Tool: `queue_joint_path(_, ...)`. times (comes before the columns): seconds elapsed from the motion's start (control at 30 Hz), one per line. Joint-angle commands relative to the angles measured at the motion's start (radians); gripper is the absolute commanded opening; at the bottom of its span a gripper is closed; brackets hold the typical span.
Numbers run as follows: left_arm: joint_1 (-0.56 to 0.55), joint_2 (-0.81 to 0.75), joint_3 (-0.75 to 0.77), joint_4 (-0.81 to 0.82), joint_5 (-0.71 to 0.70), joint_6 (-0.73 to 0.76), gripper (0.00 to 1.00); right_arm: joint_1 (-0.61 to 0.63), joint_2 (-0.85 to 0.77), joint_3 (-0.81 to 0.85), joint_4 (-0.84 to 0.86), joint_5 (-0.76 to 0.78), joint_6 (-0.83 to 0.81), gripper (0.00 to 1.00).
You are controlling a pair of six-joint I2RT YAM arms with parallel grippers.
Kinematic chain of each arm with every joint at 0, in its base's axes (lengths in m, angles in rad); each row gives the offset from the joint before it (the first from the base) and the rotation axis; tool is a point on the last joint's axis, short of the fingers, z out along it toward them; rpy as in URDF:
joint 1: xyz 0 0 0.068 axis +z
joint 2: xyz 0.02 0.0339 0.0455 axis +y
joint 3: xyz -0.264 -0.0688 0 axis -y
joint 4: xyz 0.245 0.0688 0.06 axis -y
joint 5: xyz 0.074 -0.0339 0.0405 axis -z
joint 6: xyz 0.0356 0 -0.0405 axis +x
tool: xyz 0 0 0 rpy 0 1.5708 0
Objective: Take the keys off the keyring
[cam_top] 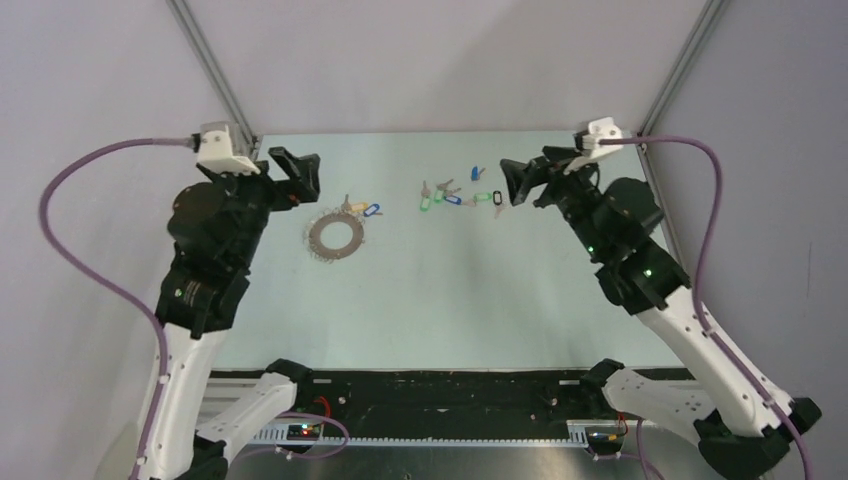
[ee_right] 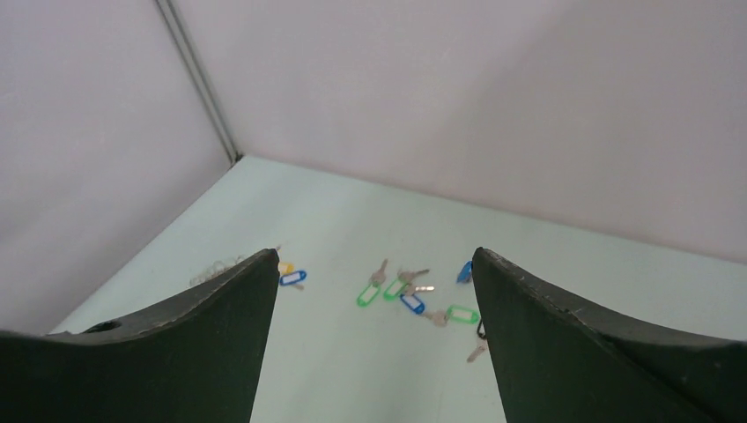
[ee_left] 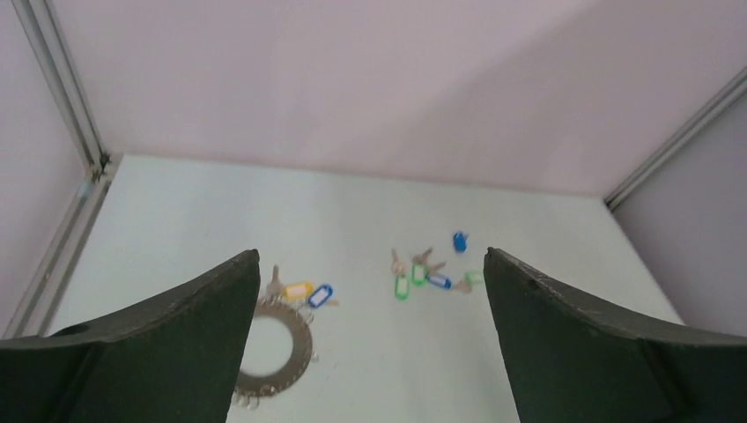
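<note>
**Operator:** Where does the job stand?

**Robot:** The large flat grey toothed metal keyring point(cam_top: 335, 236) lies flat on the pale green table point(cam_top: 480, 290), just in front of my left gripper point(cam_top: 298, 174). A yellow-tagged silvery key point(cam_top: 351, 207) and a blue-tagged silvery key point(cam_top: 372, 210) sit at its far rim. From above I can't be sure they are threaded on rather than only lying against it, but I'd guess they are on. The loose silvery keys with green, blue and black plastic tags point(cam_top: 458, 197) lie scattered well apart from the ring, near my right gripper point(cam_top: 515, 184), so those are not on it.

**Operator:** And your grippers?

**Robot:** Both are spread wide, holding nothing and touching nothing, and both hang above the table. In each wrist view there is only bare table and keys between the fingers, plus the ring in the left view.

**Operator:** How will you take the next key?

**Robot:** I'd pin the ring with the left gripper on its near or left rim, away from the two tags, so it can't slide. Then I'd bring the right gripper across, close on one plastic tag rather than the thin metal blade, and draw the key along the rim to the ring's opening. Pulling straight outward would just drag the ring along. I'd do one key at a time, yellow first because it lies closer to the rim.
</note>
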Motion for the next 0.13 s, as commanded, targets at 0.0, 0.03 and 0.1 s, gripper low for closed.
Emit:
queue_joint_path(0.0, 0.007, -0.01, 0.045, 0.029, -0.012, 0.003, 1.0, -0.006, -0.049, 0.014, -0.019, 0.066, -0.054, 0.85)
queue_joint_path(0.03, 0.007, -0.011, 0.039, 0.029, -0.016, 0.003, 1.0, -0.008, -0.055, 0.012, -0.028, 0.07, -0.054, 0.86)
queue_joint_path(0.1, 0.007, -0.019, 0.015, 0.031, -0.024, -0.001, 1.0, -0.009, -0.07, 0.002, -0.038, 0.087, -0.054, 0.86)
